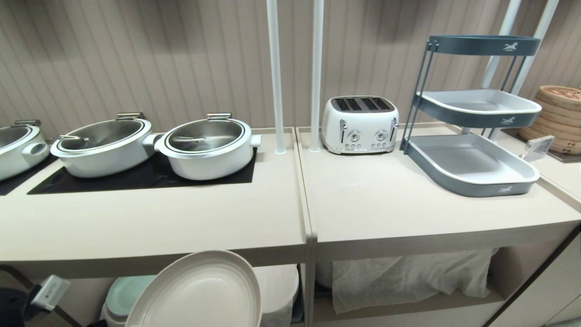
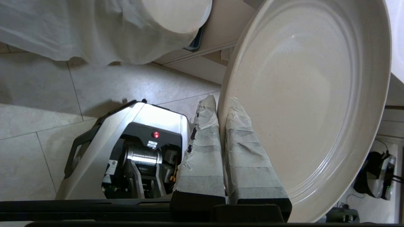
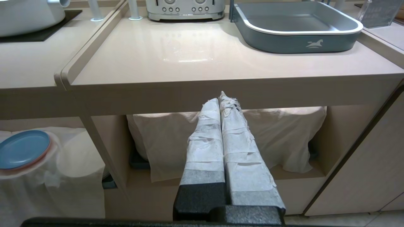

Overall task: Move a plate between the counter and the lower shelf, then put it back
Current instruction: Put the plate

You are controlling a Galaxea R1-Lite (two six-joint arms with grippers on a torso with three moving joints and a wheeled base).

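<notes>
The left end effector (image 2: 221,108) grips the rim of the plate (image 1: 199,290), tilted in front of the lower shelf (image 1: 408,304). It looks stiff, smooth and breakable; an edge pinch could slip. The right end effector (image 3: 222,100) is clenched empty.

You have the plate (image 1: 199,293) at the bottom centre-left of the head view: round, plain cream-beige, low raised rim, tilted with its face showing, off any surface. It sits in front of the counter (image 1: 181,218) edge, overlapping the lower shelf (image 1: 408,306) opening, whose stacks lie under white cloth
</notes>
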